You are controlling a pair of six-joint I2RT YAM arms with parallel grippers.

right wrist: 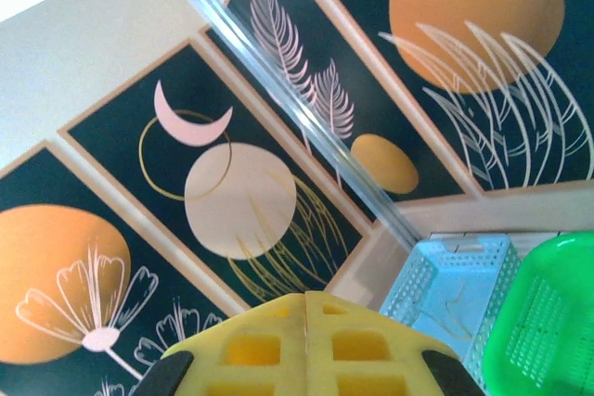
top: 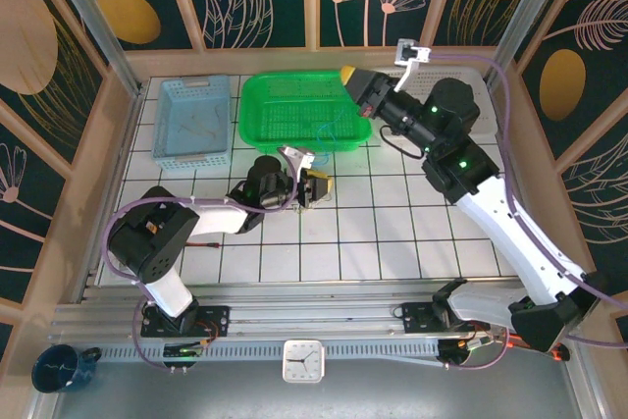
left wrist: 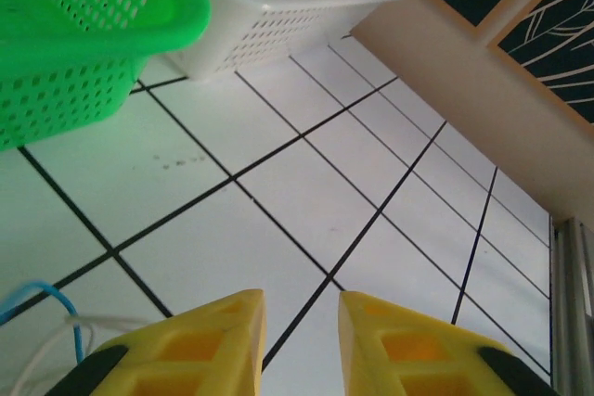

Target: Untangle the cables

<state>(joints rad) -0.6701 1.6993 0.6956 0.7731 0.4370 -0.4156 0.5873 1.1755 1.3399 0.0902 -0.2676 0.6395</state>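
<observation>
Left jaws are open, with a gap between the two yellow fingers (left wrist: 200, 350), and they hold nothing. They sit low over the white tiled counter (top: 392, 242), near its middle, just in front of the green basket (top: 294, 95). In the left wrist view a blue cable (left wrist: 45, 288) and a white cable (left wrist: 102, 321) lie on a tile just beside the left finger, not between the fingers. A white basket (left wrist: 278, 6) stands right of the green one, by the wooden edge (left wrist: 464, 71). Right jaws are shut tight. Their two yellow fingers (right wrist: 251, 350) press flat together, and nothing can be seen between them. From above, the right arm (top: 471, 174) reaches over the back right corner of the green basket, and its yellow tip is up off the counter. Its camera looks at the dark wall (right wrist: 111, 183) with orange circles and leaf drawings. A blue basket (top: 191, 149) stands left of the green one, and pale cables (top: 204, 125) lie inside it. One thin cable (top: 334, 130) lies in the green basket near its front right side, and it is blue.
</observation>
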